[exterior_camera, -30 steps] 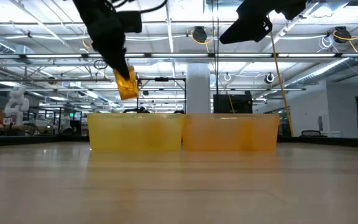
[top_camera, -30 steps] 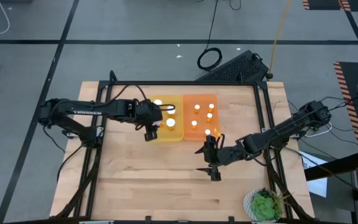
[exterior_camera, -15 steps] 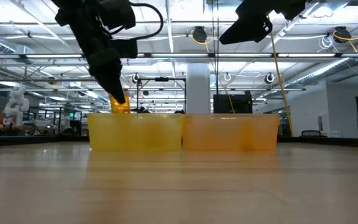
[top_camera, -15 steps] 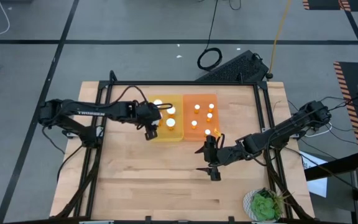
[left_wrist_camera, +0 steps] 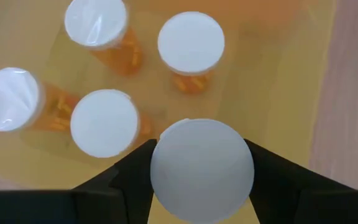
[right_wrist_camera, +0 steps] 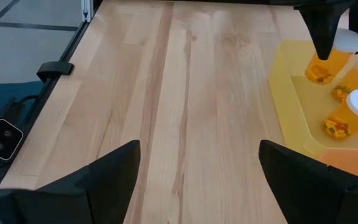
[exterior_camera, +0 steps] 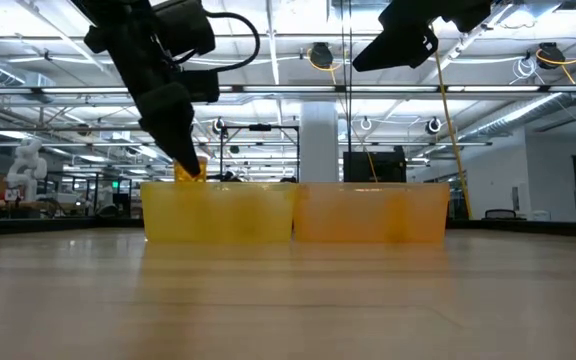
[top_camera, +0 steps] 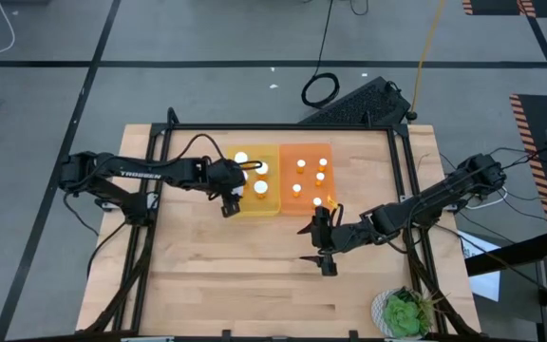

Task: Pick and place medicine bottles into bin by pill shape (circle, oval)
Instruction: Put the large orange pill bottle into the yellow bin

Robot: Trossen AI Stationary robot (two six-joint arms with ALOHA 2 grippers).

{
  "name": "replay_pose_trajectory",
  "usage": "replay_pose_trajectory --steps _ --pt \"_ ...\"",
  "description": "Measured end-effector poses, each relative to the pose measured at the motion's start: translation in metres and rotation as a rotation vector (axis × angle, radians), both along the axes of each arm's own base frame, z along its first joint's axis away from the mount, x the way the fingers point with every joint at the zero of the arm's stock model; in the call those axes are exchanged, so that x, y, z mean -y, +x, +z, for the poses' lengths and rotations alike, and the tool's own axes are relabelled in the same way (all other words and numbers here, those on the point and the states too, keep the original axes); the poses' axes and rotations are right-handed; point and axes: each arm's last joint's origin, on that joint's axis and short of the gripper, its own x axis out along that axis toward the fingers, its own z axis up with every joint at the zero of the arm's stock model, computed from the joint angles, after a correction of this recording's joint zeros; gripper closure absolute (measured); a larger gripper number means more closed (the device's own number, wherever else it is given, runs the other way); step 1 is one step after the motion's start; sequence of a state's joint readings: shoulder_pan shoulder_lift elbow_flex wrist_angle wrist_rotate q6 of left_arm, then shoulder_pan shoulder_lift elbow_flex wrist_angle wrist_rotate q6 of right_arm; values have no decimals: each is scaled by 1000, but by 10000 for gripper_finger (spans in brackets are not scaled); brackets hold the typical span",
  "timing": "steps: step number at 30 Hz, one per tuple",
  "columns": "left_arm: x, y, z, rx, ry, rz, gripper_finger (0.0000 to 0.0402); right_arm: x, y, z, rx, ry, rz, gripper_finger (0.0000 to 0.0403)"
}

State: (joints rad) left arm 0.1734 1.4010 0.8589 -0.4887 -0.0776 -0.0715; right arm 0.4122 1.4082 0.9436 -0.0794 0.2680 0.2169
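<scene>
Left gripper (left_wrist_camera: 201, 180): your fingers squeeze a medicine bottle (left_wrist_camera: 202, 170) by its white cap, only partly lowered into the yellow bin (top_camera: 272, 205) (four bottles stand there).
Right gripper (top_camera: 323, 244): your fingers spread wide, holding nothing, above bare table (top_camera: 226, 275).
Orange bin (top_camera: 304, 152): touching the yellow one.

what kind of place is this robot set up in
Probably a large robotics lab or industrial workspace. The low view looks past the wooden table into an open hall with exposed ceiling beams and strip lights, and a white humanoid robot figure stands in the background.
</scene>
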Motion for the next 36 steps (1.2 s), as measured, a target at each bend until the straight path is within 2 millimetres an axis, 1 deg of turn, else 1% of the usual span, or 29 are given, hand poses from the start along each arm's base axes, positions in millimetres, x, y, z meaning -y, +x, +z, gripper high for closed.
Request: replay_pose_trajectory --steps 7,15,19,25,32,36 --pt "5 2 1 13 -7 -4 170 0 0 0 0 5 -4 83" --pt "12 4 1 22 18 -23 184 0 0 0 0 6 -4 83" --pt "12 6 -3 14 17 -24 180 0 0 0 0 6 -4 83" --pt "11 14 -17 -21 21 -36 167 0 0 0 4 9 -3 83" --pt "10 16 -18 -24 38 -47 171 0 0 0 3 9 -2 83" --pt "10 16 -18 -23 38 -47 167 0 0 0 1 8 -1 83"
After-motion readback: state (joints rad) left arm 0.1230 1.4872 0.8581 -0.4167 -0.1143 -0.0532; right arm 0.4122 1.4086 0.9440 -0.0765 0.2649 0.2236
